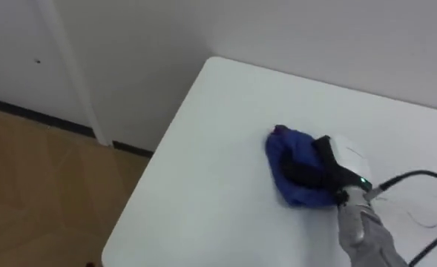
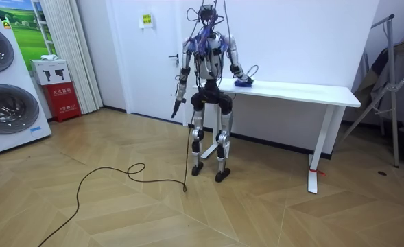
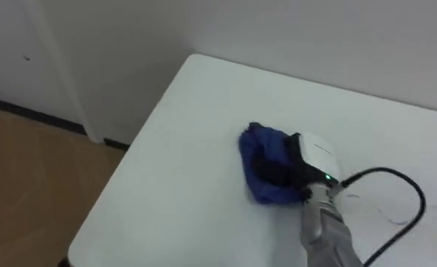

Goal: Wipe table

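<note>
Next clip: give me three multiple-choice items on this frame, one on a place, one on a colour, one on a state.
1. Where is the cloth?
A. on the floor
B. on the table
C. on a washing machine

2. What colour is the cloth?
A. red
B. yellow
C. blue

3. How does the cloth lie?
A. bunched under the right hand
B. spread flat, untouched
C. hanging off the table's edge

Answers:
1 B: the cloth lies on the white table, well in from its edges.
2 C: it is deep blue against the white top.
3 A: it is crumpled into a heap, with the right hand on it and dark fingers pressed into its folds.
</note>
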